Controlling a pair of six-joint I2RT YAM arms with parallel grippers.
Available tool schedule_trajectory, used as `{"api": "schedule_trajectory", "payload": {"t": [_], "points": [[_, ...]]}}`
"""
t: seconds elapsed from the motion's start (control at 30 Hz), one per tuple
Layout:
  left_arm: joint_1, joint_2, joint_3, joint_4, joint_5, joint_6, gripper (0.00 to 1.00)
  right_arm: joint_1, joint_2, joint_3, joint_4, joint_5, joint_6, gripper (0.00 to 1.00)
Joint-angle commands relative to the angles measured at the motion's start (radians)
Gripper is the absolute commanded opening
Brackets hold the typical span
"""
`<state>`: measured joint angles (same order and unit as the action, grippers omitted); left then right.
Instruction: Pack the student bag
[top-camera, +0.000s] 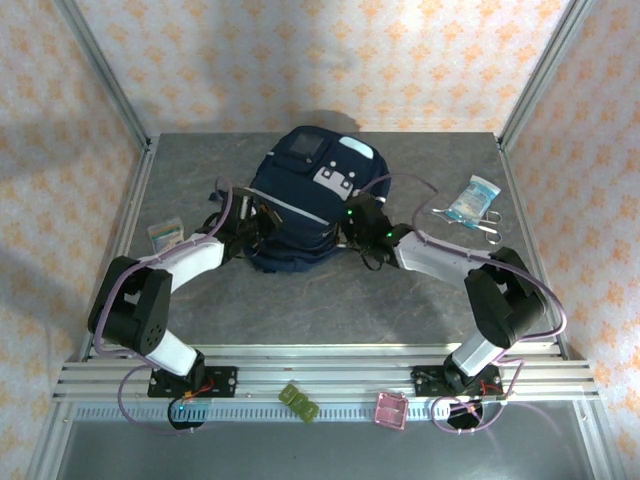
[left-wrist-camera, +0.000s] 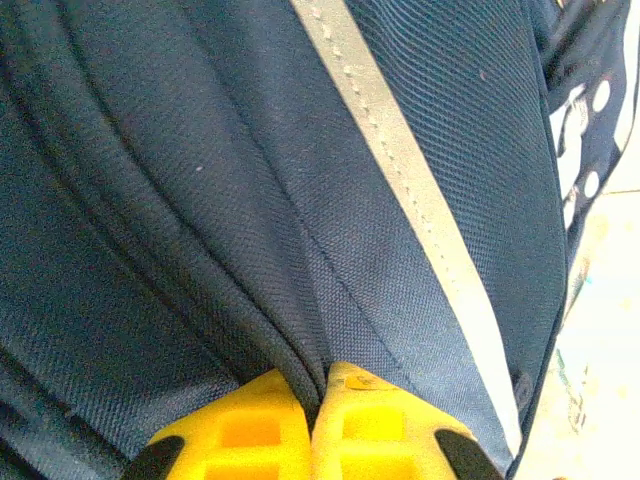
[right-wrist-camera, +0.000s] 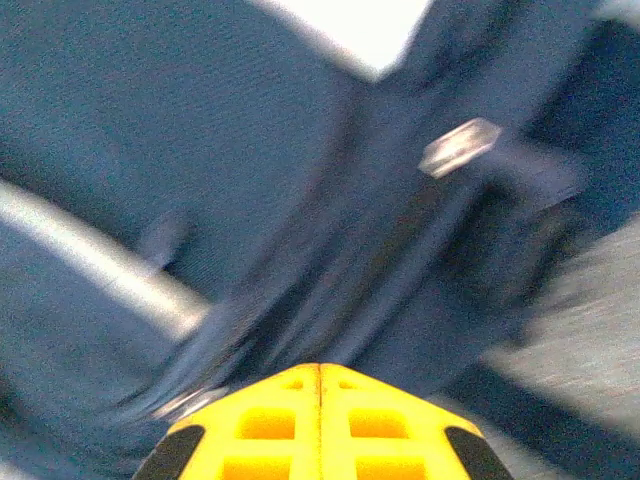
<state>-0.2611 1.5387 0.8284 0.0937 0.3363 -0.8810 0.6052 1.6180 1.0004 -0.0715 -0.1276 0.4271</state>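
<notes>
While the table lies bare in a wide band between the arm bases and the bag, the bag itself sits at the middle back, close to the far edge; open room remains along both side edges. Both arms reach forward and inward, elbows out, to the bag's near side. The left gripper is pressed together against the fabric beside the grey stripe -- whether a fold is caught, I cannot tell; the right gripper is likewise pressed together. A packet and scissors lie near the right edge; a small pack lies near the left.
</notes>
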Motion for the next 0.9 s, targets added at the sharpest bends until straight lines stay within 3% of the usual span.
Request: {"api": "schedule_trajectory", "payload": {"t": [0.0,0.33,0.47,0.53,0.67,0.87], "points": [[0.035,-0.044,0.003,-0.031,-0.085,0.05,0.0,-0.054,0.043,0.062,-0.053,0.12,0.039,0.0],[0.036,-0.065,0.004,-0.031,-0.07,0.063,0.0,-0.071,0.038,0.06,-0.011,0.055,0.047,0.01],[0.036,-0.062,0.026,-0.044,-0.05,0.07,0.0,-0.052,-0.012,-0.008,0.076,-0.121,-0.039,0.22],[0.036,-0.061,0.038,-0.048,-0.046,0.068,0.0,-0.016,-0.017,-0.017,0.074,-0.143,-0.103,0.3],[0.04,-0.053,0.067,-0.063,-0.025,0.067,0.0,0.045,-0.025,-0.047,0.103,-0.175,-0.235,0.36],[0.057,-0.068,0.094,-0.056,0.046,0.036,0.0,0.06,-0.062,-0.112,0.226,-0.205,-0.379,0.47]]}}
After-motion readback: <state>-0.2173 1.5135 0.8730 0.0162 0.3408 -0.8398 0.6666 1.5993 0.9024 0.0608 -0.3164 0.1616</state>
